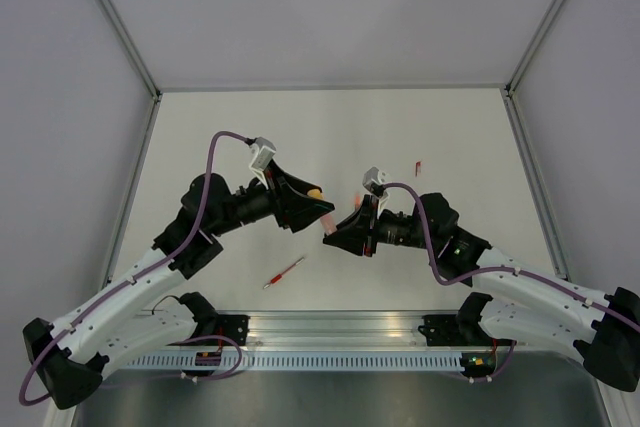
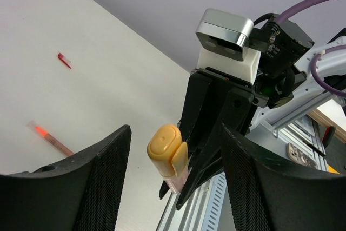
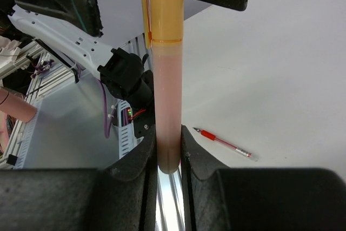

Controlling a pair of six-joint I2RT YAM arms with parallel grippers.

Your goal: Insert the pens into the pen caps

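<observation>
My right gripper (image 1: pixel 331 234) (image 3: pixel 168 150) is shut on a pale pink pen (image 3: pixel 166 96) and holds it above the table, tip toward the left gripper. A yellow-orange pen cap (image 2: pixel 165 147) (image 3: pixel 164 4) sits on the pen's far end; in the top view the cap (image 1: pixel 315 192) lies between the left fingers. My left gripper (image 1: pixel 318 205) (image 2: pixel 175 133) is open, its fingers (image 2: pixel 102 177) wide on both sides of the cap, not touching it. A red pen (image 1: pixel 285 273) (image 3: pixel 224 144) lies on the table near the front. A small red cap (image 1: pixel 418 168) (image 2: pixel 64 60) lies farther back.
Another pale pen with a red tip (image 2: pixel 48 136) lies on the table, partly hidden by my left finger. The aluminium rail (image 1: pixel 340 332) runs along the near edge between the arm bases. Grey walls (image 1: pixel 330 7) enclose the white table (image 1: pixel 230 137).
</observation>
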